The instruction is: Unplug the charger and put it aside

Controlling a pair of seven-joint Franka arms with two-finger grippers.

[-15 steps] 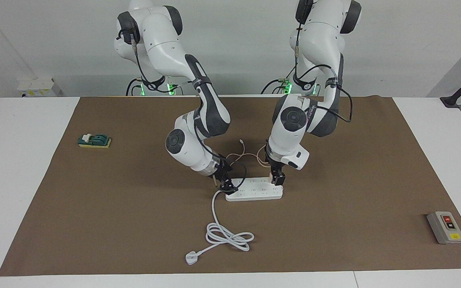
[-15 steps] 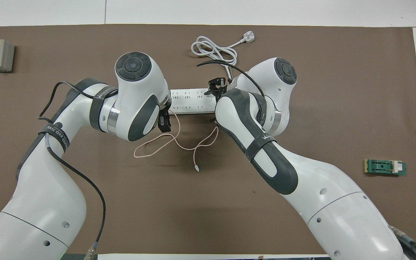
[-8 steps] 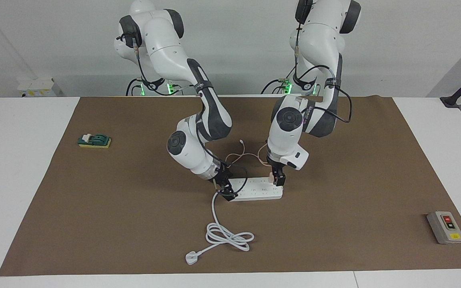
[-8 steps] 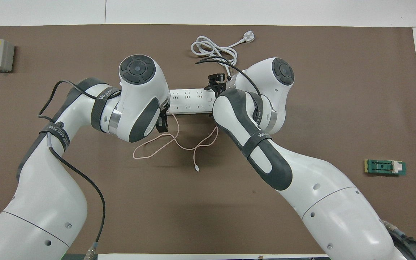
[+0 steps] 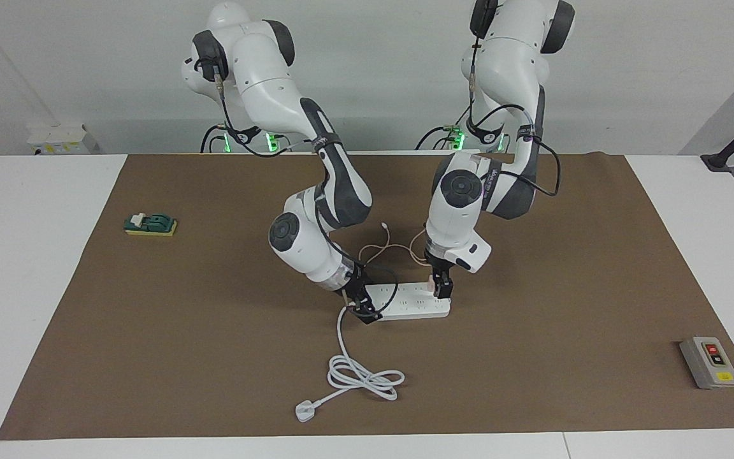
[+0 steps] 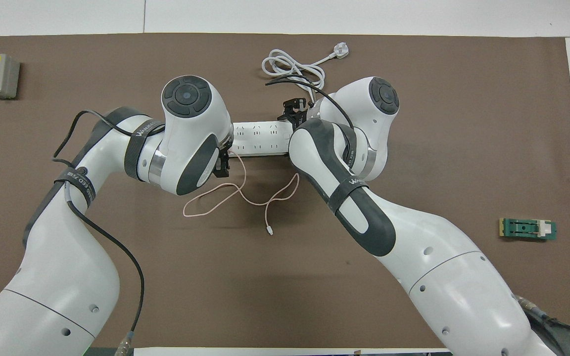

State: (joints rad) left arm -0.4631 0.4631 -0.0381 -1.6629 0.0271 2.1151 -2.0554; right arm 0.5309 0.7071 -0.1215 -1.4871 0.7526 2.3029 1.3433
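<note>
Two arms are seen reaching over a brown mat laid on the white surface. One white power strip lies near the middle of the mat. One pale pink charger is seated in the strip at its end toward the left arm's side, and the left pincer is closed around it from above. One thin pink cable runs from the charger in loose curves on the mat, nearer to the robots than the strip. The right pincer is pressed down at the strip's other end, where the thick white cord leaves it; whether its fingers are apart or together cannot be told. One flat white plug ends that cord, farther from the robots. One grey switch box sits toward the left arm's end of the mat, and one green block toward the right arm's end.
</note>
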